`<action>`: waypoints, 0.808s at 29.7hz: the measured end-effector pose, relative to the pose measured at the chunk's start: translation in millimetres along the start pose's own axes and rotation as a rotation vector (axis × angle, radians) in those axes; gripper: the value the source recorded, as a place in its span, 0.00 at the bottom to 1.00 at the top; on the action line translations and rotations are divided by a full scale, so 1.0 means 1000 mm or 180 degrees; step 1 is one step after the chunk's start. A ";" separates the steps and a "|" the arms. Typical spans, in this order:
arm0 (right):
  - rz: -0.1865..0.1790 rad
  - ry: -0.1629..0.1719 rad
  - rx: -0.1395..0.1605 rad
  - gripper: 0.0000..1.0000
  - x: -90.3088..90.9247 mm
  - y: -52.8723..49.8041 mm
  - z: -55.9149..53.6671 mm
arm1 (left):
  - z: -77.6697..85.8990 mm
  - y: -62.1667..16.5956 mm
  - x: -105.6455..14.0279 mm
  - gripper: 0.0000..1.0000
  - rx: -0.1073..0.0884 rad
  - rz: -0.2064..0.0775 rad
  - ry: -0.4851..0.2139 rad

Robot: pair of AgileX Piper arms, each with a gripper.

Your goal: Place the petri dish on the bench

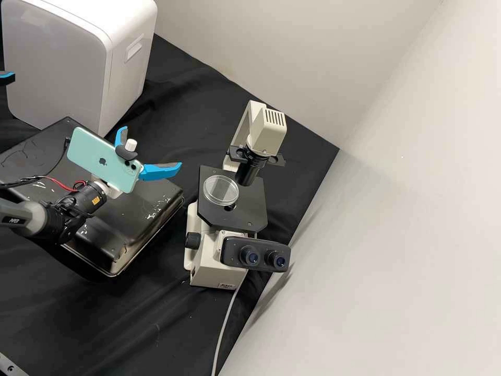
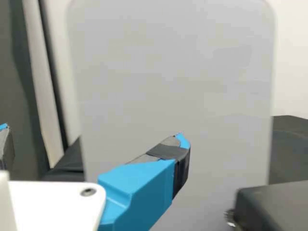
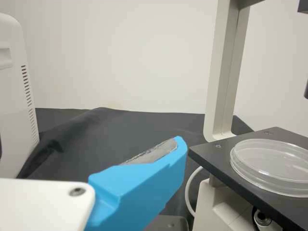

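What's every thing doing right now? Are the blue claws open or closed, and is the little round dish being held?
petri dish: lying flat on the microscope stage, looks empty, not held.
right gripper: open, empty, beside the microscope stage, not touching the dish.
left gripper: open, empty, facing the white box.
white box: looks shut.

Soft, even room light falls on the bench, and the beige microscope [image 1: 209, 245] throws a faint, diffuse shadow onto the off-white wall [image 1: 417, 209] beside it. Small white glints mark the glossy black metal tray [image 1: 141, 222] and the rim of the clear round petri dish [image 1: 221, 189]. The matte black bench cloth [image 1: 130, 313] stays dark.
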 end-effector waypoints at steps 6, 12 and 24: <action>0.0000 0.0000 0.0000 1.00 0.000 0.000 0.000 | 0.007 -0.0089 -0.010 1.00 -0.0011 0.0044 -0.0078; 0.0000 0.0000 0.0000 1.00 0.000 0.000 0.000 | 0.014 -0.0180 -0.027 1.00 -0.0080 0.0006 -0.0193; 0.0000 0.0000 0.0000 1.00 0.000 0.000 0.000 | 0.017 -0.0143 -0.068 1.00 -0.0206 -0.0028 -0.0403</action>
